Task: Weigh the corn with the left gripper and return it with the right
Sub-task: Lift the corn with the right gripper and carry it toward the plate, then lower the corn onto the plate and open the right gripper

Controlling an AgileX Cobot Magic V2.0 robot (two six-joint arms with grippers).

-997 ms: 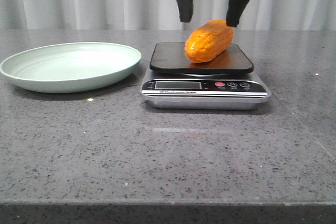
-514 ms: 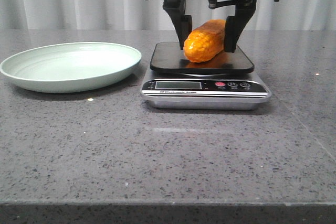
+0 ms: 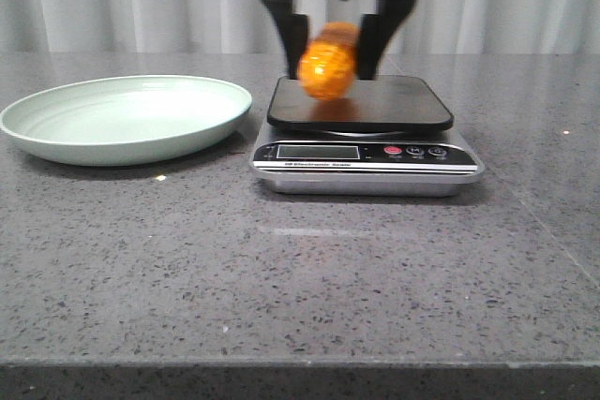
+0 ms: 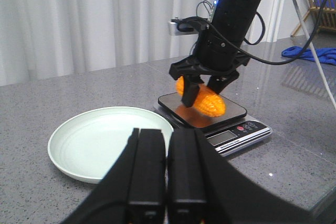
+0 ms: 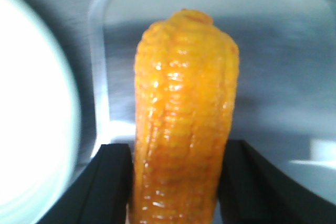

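Observation:
The corn (image 3: 328,65), a stubby orange-yellow cob, hangs just above the left part of the black platform of the kitchen scale (image 3: 412,100). My right gripper (image 3: 330,39) is shut on the corn, one finger on each side. In the right wrist view the corn (image 5: 181,140) fills the gap between the black fingers (image 5: 107,184), with the scale platform (image 5: 283,77) below it. The left wrist view shows the corn (image 4: 206,99) lifted over the scale (image 4: 233,127). My left gripper (image 4: 167,140) is shut and empty, held back over the near side of the pale green plate (image 4: 100,142).
The pale green plate (image 3: 127,119) sits on the grey speckled table to the left of the scale. In the right wrist view its rim (image 5: 58,103) lies close beside the scale. White curtains hang behind the table.
My right gripper came down around the corn on the scale, closed on it, lifted it off the platform and carried it a little to the left.

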